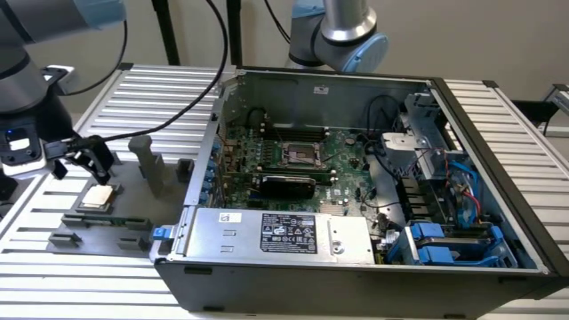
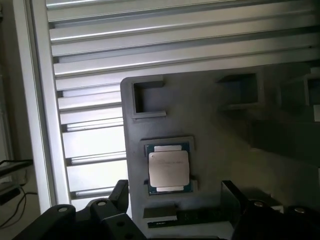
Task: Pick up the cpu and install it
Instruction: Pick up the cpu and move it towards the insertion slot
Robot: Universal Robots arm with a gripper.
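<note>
Approach to the cpu [image 1: 98, 195] as seen in the exterior and wrist views. The cpu [image 2: 169, 168] lies flat, metal top up, in a shallow seat of the grey tray [image 1: 133, 223], which rests on the slatted surface [image 1: 53, 280] at the exterior view's left of the open computer case [image 1: 356, 280], well apart from the socket [image 1: 300, 155] on the green board [image 1: 342, 150]. The jaws are spread and hold nothing; they hang just above the cpu, not touching it. In the wrist view one jaw stands to each side, and the gap between them is wider than the cpu. The chip is close to square, its edges parallel to those of the tray [image 2: 215, 120], so the jaws face one pair of opposite edges. By this judgement the cpu lies almost straight below the gap, a little off the line that joins the two jaw tips
</note>
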